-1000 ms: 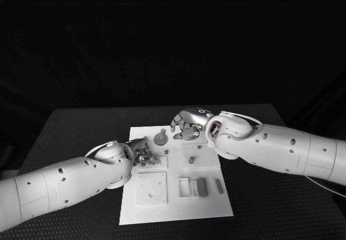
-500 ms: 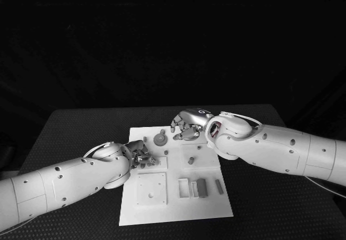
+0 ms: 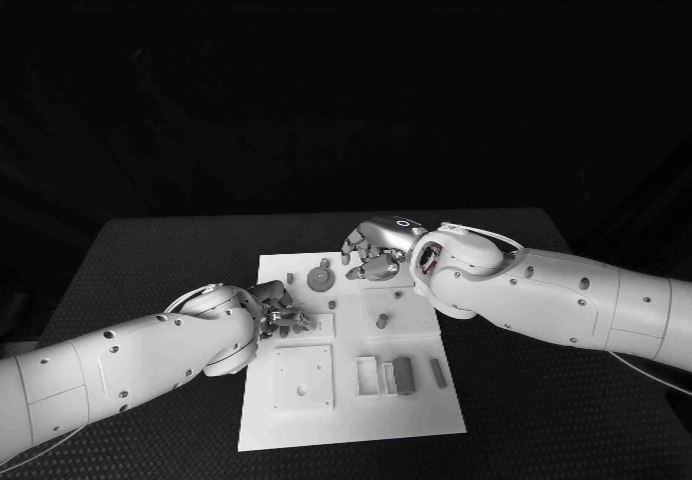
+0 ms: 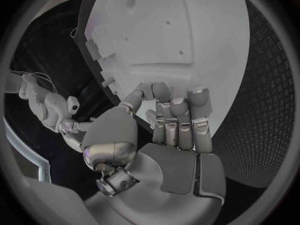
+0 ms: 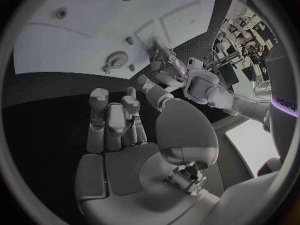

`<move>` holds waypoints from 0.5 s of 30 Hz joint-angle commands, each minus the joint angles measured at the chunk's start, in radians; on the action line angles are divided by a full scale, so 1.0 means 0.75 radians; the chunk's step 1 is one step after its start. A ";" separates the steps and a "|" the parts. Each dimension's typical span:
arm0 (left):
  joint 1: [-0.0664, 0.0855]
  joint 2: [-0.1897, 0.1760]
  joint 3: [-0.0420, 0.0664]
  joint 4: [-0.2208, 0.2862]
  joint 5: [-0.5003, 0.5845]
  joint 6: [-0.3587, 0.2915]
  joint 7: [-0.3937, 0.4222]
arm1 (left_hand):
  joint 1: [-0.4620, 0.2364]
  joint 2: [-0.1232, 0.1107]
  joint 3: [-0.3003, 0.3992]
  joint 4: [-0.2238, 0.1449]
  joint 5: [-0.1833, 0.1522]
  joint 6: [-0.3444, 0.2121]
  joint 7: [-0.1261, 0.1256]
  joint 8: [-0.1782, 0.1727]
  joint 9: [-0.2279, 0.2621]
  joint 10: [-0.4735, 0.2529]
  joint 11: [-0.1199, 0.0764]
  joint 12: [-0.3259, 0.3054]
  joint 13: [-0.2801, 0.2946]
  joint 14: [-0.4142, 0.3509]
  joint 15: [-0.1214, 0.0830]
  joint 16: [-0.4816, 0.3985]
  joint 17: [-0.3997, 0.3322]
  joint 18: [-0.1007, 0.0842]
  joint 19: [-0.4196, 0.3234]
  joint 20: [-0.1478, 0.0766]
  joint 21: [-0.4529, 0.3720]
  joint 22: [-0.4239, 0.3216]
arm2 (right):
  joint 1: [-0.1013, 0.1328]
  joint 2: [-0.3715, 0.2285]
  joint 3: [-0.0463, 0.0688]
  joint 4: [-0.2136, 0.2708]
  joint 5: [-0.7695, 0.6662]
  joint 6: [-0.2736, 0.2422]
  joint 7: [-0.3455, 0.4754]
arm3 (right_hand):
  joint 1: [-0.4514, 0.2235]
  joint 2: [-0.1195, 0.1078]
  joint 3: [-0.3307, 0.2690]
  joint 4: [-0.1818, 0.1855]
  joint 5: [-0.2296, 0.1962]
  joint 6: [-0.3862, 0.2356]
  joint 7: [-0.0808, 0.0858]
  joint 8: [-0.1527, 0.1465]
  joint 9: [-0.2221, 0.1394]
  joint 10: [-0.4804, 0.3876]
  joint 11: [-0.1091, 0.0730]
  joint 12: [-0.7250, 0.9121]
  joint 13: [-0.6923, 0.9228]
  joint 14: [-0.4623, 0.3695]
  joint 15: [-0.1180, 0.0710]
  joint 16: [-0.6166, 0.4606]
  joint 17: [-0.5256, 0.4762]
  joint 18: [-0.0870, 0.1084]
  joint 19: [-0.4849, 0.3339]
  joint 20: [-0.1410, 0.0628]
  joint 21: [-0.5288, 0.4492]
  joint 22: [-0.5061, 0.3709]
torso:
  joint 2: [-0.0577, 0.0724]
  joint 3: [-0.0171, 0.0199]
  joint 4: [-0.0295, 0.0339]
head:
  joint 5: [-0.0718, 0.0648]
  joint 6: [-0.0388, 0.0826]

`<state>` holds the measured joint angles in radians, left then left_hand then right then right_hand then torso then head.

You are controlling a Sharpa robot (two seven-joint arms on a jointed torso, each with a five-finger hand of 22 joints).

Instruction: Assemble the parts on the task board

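Two white arms are reaching in over the black worktop [image 3: 159, 260] from opposite sides, meeting above the far half of the white task board [image 3: 353, 425]. The left hand [image 3: 281, 308] is hovering low over the board's left edge, beside a raised square block [image 3: 313, 325]; in the left wrist view its fingers [image 4: 178, 117] are curling inward toward the thumb, close together, and nothing can be made out between them, though the tips are partly hiding each other there. The right hand [image 3: 378, 248] is poised at the board's far end, just beside a small gear [image 3: 320, 278] lying flat on the plate; in the right wrist view its fingers [image 5: 112, 117] are standing upright and side by side with the thumb bent apart from them, and nothing is sitting in the palm. Whether either hand is touching the board cannot be told. A short peg [image 3: 382, 321] is standing in the middle of the board, a flat square plate [image 3: 303, 378] is lying on the near left, and a row of small bars [image 3: 402, 375] is lying on the near right. The left forearm is covering the board's left margin, and the right wrist is cutting off the far right corner.
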<state>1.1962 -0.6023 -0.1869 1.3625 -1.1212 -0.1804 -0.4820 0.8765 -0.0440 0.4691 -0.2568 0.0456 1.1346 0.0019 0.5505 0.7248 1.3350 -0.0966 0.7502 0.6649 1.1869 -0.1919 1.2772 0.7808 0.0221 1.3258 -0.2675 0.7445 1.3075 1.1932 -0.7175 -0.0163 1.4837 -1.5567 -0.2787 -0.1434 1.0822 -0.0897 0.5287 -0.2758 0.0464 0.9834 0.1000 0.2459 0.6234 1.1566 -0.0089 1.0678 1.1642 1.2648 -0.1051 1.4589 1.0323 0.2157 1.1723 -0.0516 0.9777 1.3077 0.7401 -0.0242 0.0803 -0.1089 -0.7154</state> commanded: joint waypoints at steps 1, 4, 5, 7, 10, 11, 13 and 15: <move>-0.005 0.000 -0.002 -0.011 0.030 0.054 -0.022 | 0.066 0.079 0.030 -0.039 0.004 0.005 0.001 0.002 0.002 0.002 -0.005 0.005 -0.002 -0.002 -0.008 0.004 -0.002 0.074 0.002 -0.009 0.006 0.024 | -0.001 0.002 0.001 0.000 -0.004 0.014 0.004 | -0.007 0.000 0.007 -0.001 0.003 0.001 0.013 -0.008 0.002 -0.002 0.009 -0.008 0.000 -0.006 -0.004 -0.006 -0.002 0.061 -0.004 -0.009 -0.006 0.009 | 0.000 -0.0005 0.0005 | 0.001 0.002; -0.005 0.005 -0.001 -0.016 0.031 0.061 -0.025 | 0.066 0.078 0.030 -0.039 0.004 0.004 0.001 0.002 0.002 0.002 -0.005 0.005 -0.002 -0.003 -0.008 0.005 -0.002 0.074 0.002 -0.009 0.006 0.024 | -0.001 0.003 0.001 -0.001 -0.004 0.015 0.004 | -0.007 0.000 0.007 -0.001 0.003 0.001 0.013 -0.008 0.002 -0.002 0.009 -0.008 0.000 -0.006 -0.004 -0.006 -0.001 0.061 -0.004 -0.009 -0.006 0.009 | 0.001 -0.0004 -0.0007 | 0.002 0.002; -0.005 0.006 -0.001 -0.018 0.030 0.064 -0.027 | 0.066 0.078 0.030 -0.039 0.004 0.004 0.001 0.002 0.002 0.002 -0.005 0.005 -0.002 -0.003 -0.008 0.005 -0.002 0.074 0.002 -0.009 0.006 0.024 | -0.001 0.003 0.001 -0.001 -0.004 0.015 0.004 | -0.007 0.000 0.007 -0.002 0.003 0.001 0.013 -0.008 0.002 -0.002 0.009 -0.008 0.000 -0.006 -0.004 -0.006 -0.002 0.061 -0.004 -0.009 -0.006 0.009 | 0.001 -0.0003 -0.0008 | 0.002 0.002; -0.005 0.008 -0.001 -0.019 0.016 0.063 -0.031 | 0.067 0.078 0.030 -0.039 0.004 0.004 0.001 0.002 0.002 0.002 -0.005 0.005 -0.003 -0.003 -0.008 0.005 -0.003 0.074 0.001 -0.009 0.006 0.024 | -0.001 0.003 0.001 -0.001 -0.004 0.015 0.004 | -0.007 0.000 0.007 -0.002 0.003 0.001 0.013 -0.008 0.002 -0.002 0.009 -0.008 0.000 -0.006 -0.004 -0.006 -0.001 0.061 -0.004 -0.009 -0.006 0.009 | 0.001 -0.0001 -0.0008 | 0.002 0.002; -0.005 0.012 -0.001 -0.020 -0.021 0.061 -0.031 | 0.067 0.078 0.029 -0.039 0.004 0.004 0.001 0.001 0.002 0.002 -0.004 0.005 -0.003 -0.003 -0.008 0.005 -0.003 0.074 0.001 -0.009 0.006 0.024 | -0.001 0.003 0.001 -0.001 -0.004 0.017 0.004 | -0.007 0.000 0.007 -0.002 0.003 0.001 0.013 -0.008 0.003 -0.002 0.009 -0.008 0.000 -0.006 -0.004 -0.006 -0.002 0.061 -0.003 -0.009 -0.006 0.009 | 0.001 0.0003 -0.0008 | 0.002 0.000; -0.005 0.013 -0.001 -0.020 -0.021 0.062 -0.033 | 0.067 0.078 0.029 -0.039 0.004 0.004 0.001 0.001 0.002 0.002 -0.004 0.005 -0.003 -0.003 -0.008 0.005 -0.003 0.074 0.001 -0.009 0.006 0.024 | -0.001 0.004 0.001 -0.001 -0.004 0.017 0.004 | -0.007 0.000 0.007 -0.002 0.003 0.001 0.013 -0.008 0.003 -0.002 0.009 -0.008 0.000 -0.006 -0.004 -0.006 -0.001 0.061 -0.003 -0.009 -0.006 0.009 | 0.001 0.0000 -0.0006 | 0.002 -0.001; -0.005 0.014 -0.001 -0.021 -0.021 0.064 -0.035 | 0.067 0.078 0.029 -0.039 0.004 0.004 0.001 0.001 0.003 0.002 -0.004 0.005 -0.003 -0.003 -0.008 0.005 -0.003 0.074 0.001 -0.009 0.006 0.024 | -0.001 0.004 0.001 -0.001 -0.004 0.018 0.004 | -0.007 0.000 0.007 -0.002 0.003 0.001 0.013 -0.008 0.003 -0.002 0.009 -0.008 0.000 -0.006 -0.004 -0.006 -0.002 0.061 -0.003 -0.009 -0.006 0.009 | 0.001 0.0003 -0.0007 | 0.002 -0.001; -0.005 0.015 -0.001 -0.022 -0.021 0.061 -0.038 | 0.066 0.077 0.028 -0.039 0.004 0.004 0.001 0.001 0.003 0.002 -0.004 0.005 -0.003 -0.004 -0.008 0.005 -0.004 0.074 0.001 -0.009 0.006 0.024 | -0.001 0.004 0.001 -0.001 -0.004 0.017 0.004 | -0.007 0.000 0.008 -0.002 0.003 0.001 0.013 -0.008 0.003 -0.002 0.009 -0.008 0.000 -0.006 -0.004 -0.006 -0.001 0.061 -0.003 -0.009 -0.006 0.009 | 0.001 0.0004 -0.0006 | 0.002 -0.002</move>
<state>1.1975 -0.5913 -0.1833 1.3499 -1.1215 -0.1642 -0.4862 0.8764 -0.0426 0.4679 -0.2580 0.0455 1.1330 0.0003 0.5530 0.7250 1.3351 -0.0966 0.7502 0.6634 1.1858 -0.1931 1.2771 0.7788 0.0222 1.3258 -0.2674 0.7446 1.3075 1.1932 -0.7153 -0.0163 1.4825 -1.5565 -0.2771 -0.1433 1.0822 -0.0896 0.5287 -0.2758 0.0464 0.9815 0.1018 0.2459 0.6242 1.1566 -0.0089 1.0678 1.1642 1.2648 -0.1050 1.4589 1.0323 0.2157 1.1722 -0.0514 0.9777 1.3077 0.7407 -0.0243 0.0799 -0.1070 -0.7158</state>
